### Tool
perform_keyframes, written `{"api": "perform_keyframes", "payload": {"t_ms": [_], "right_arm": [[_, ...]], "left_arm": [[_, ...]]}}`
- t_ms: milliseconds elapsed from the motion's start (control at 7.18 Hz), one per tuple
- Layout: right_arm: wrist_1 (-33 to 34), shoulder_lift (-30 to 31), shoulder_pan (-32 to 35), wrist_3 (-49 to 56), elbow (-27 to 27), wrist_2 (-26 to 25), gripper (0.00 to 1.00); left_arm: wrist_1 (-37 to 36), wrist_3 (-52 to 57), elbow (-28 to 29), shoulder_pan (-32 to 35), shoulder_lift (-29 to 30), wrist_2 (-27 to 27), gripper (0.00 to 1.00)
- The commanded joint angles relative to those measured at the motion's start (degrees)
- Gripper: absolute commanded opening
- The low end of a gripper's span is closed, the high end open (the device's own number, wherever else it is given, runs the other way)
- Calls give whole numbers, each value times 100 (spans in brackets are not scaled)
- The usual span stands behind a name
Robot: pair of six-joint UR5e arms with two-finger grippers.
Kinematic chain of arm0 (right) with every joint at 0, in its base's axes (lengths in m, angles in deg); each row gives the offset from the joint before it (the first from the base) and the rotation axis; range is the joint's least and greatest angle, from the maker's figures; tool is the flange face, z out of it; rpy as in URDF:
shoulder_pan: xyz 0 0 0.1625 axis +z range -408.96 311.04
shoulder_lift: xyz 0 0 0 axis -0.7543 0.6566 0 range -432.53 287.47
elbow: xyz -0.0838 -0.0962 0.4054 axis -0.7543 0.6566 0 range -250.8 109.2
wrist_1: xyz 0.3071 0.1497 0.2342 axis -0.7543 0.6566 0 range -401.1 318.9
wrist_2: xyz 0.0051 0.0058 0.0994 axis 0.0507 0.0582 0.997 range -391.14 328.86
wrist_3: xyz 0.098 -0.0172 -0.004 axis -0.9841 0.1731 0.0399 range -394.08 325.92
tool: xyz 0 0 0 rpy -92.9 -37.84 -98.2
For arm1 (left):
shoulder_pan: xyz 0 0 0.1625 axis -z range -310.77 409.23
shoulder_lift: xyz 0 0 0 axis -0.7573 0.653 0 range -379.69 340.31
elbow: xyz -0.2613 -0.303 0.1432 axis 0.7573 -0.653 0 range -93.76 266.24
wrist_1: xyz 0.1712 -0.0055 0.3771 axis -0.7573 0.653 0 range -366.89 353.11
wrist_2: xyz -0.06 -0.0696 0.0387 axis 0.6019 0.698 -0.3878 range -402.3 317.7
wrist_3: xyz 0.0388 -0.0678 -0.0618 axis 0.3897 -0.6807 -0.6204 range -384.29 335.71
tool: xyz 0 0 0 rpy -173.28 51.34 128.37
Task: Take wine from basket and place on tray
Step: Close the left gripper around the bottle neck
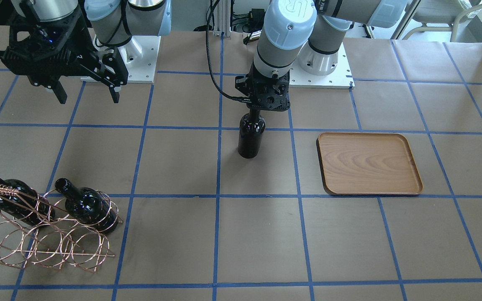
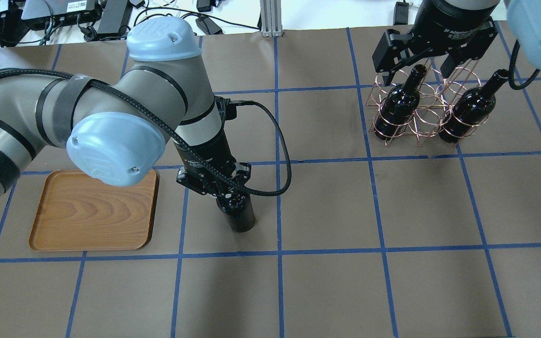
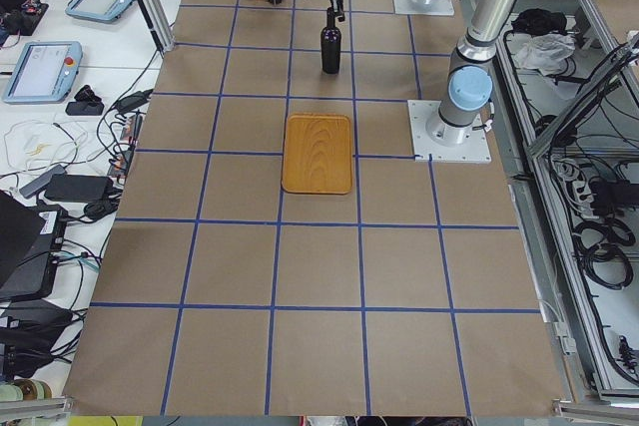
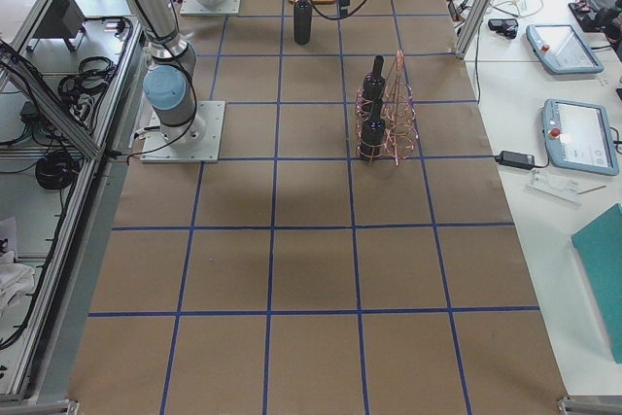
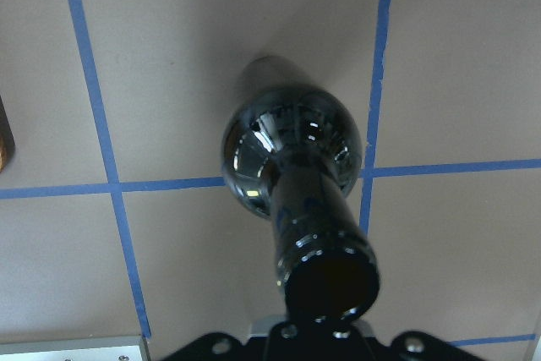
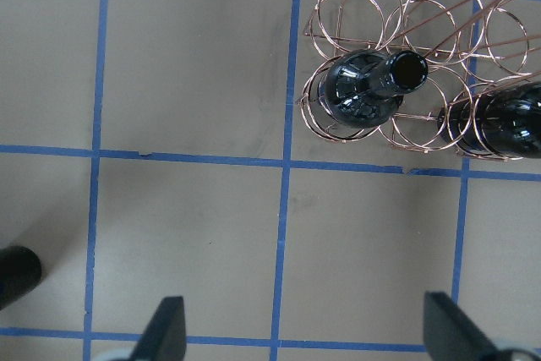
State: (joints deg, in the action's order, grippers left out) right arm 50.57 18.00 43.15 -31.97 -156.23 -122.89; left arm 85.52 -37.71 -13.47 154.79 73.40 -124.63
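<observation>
Brown paper crossed by blue tape lines (image 1: 218,167) is seen covering the bench (image 1: 257,238) in the front-facing view. The wine bottle (image 1: 250,140) stands upright beneath the closed, empty left end effector (image 1: 255,112), near the middle of the bench. It is kept apart from the tray (image 1: 368,164), with one tape line between them. Its base touches the bench. The right end effector (image 1: 88,98) hangs high, its fingers spread wide with nothing between them. In the loops of the basket (image 1: 48,248), two other bottles (image 1: 88,205) are lodged with their necks tilted up.

From overhead, the standing bottle is largely hidden under the left wrist, and the tray is shown bare.

From the left end, the bottle is seen beyond the tray, with the basket farther off.

From the right end, the basket is nearest, and the standing bottle is seen upright behind it.

At the left wrist, the bottle's open mouth, neck and shoulder are viewed from above, over a crossing of tape lines.

At the right wrist, two parted fingers are shown over bare paper, well apart from the basket
</observation>
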Motion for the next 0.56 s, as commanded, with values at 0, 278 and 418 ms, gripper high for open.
{"api": "perform_keyframes", "payload": {"t_ms": [0, 278, 418], "right_arm": [[0, 0, 0, 0, 0, 0, 100], [0, 0, 9, 0, 0, 0, 100], [0, 0, 0, 0, 0, 0, 100]], "left_arm": [[146, -151, 21, 0, -45, 41, 99], [-38, -205, 56, -26, 51, 33, 100], [-170, -205, 152, -26, 121, 41, 100]]}}
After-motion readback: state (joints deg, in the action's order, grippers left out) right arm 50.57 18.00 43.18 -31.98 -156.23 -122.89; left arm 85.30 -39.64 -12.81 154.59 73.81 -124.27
